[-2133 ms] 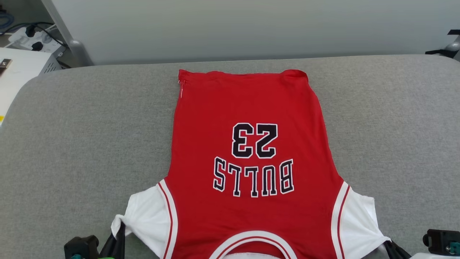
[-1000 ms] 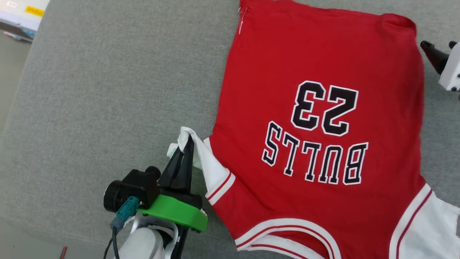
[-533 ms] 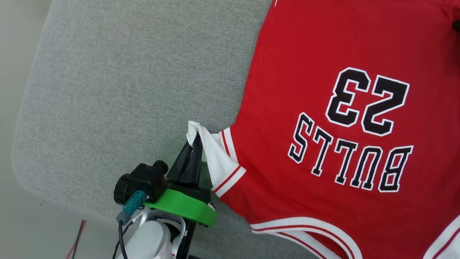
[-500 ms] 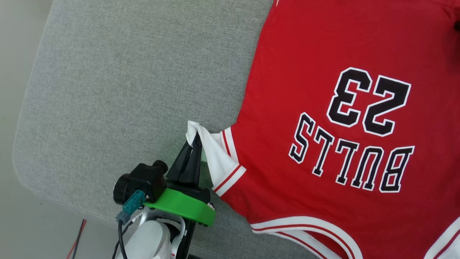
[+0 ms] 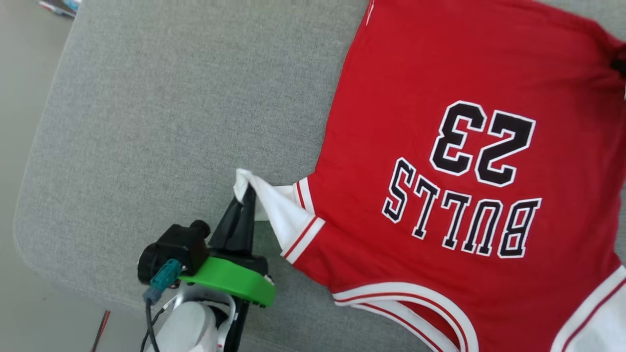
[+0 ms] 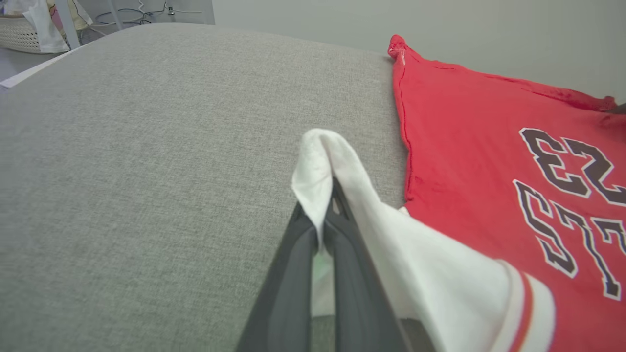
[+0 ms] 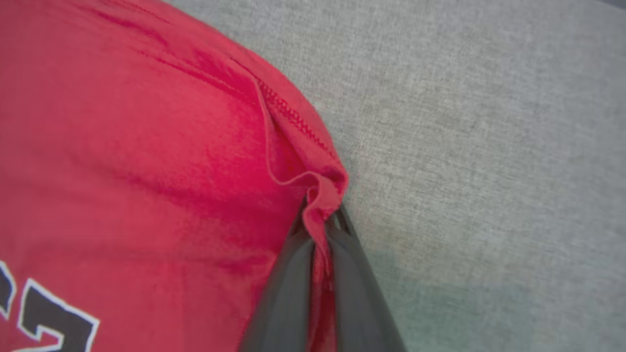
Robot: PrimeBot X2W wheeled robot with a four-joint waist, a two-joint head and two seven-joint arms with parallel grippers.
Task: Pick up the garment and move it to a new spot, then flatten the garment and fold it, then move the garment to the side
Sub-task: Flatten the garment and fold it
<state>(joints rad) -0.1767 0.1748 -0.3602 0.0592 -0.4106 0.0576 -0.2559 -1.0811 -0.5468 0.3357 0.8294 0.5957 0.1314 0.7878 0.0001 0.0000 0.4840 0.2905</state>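
The red garment [image 5: 440, 88] lies print-up on the grey cushioned surface [image 5: 171, 107], its black "BULLS 23" upside down to me. My left gripper [image 5: 248, 188] is shut on the tip of the garment's white sleeve [image 5: 279, 215] and holds it slightly raised. The left wrist view shows the dark fingers [image 6: 293, 274] pinching that white sleeve [image 6: 332, 161], with the red garment [image 6: 464, 127] to the right. In the right wrist view my right gripper [image 7: 320, 222] is shut on a red hem corner of the garment [image 7: 146, 146], and the cloth bunches at the tips.
The grey surface's rounded left edge [image 5: 29, 205] drops to a pale floor, where a red cable [image 5: 100, 332] lies. A wide stretch of bare grey surface [image 6: 146, 146] spreads left of the garment. A pale basket [image 6: 22, 32] stands far off in the left wrist view.
The head camera has turned left and down since the earliest frame. My left gripper, still holding the sleeve, has shifted slightly left, and the hem corner at the right has been gripped and bunched.
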